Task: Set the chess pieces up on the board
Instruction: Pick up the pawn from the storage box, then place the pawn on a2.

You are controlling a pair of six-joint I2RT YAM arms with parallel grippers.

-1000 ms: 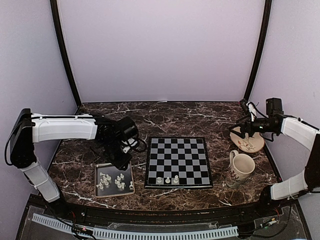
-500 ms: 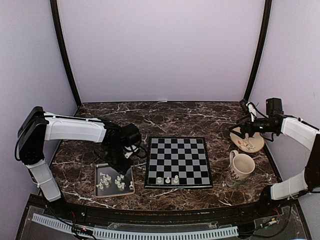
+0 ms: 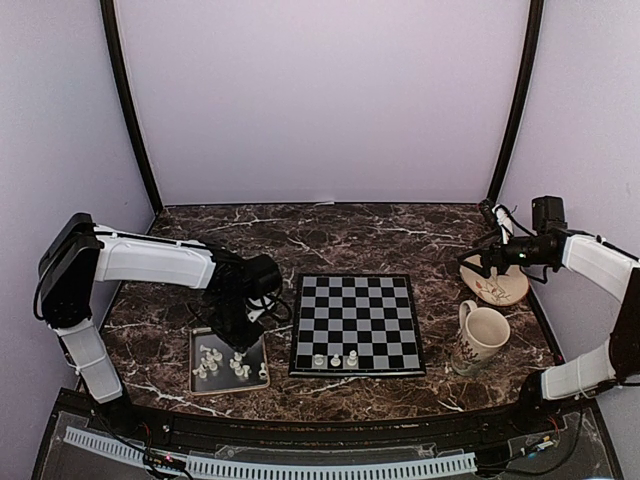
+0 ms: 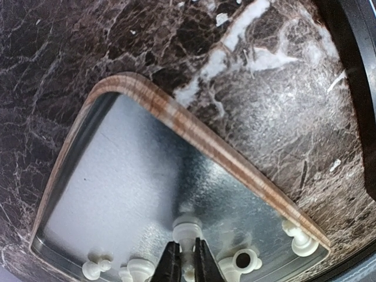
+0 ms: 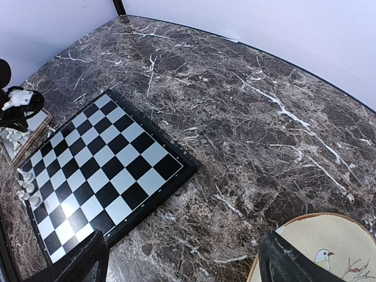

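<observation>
The board (image 3: 356, 322) lies mid-table, with three chess pieces (image 3: 335, 359) standing on its near row; the right wrist view shows the board (image 5: 111, 170) and those pieces (image 5: 26, 191) too. Several more pieces (image 3: 212, 362) lie in a small metal tray (image 3: 192, 360) left of it. My left gripper (image 3: 240, 345) reaches down into the tray. In its wrist view the gripper (image 4: 187, 258) is shut on the stem of one whitish piece (image 4: 187, 230), with other pieces (image 4: 298, 238) lying beside it. My right gripper (image 3: 478, 262) hovers open at the far right, nothing between its fingers (image 5: 182, 261).
The tray has a wood-look rim (image 4: 194, 132). A patterned mug (image 3: 482, 335) stands right of the board, with a bird-decorated plate (image 3: 497, 285) behind it, seen also under the right fingers as a plate (image 5: 329, 247). Dark marble tabletop surrounds everything.
The left arm swung down and nearer, lowering its gripper into the tray, and its jaws closed on a piece. The right arm has stayed still.
</observation>
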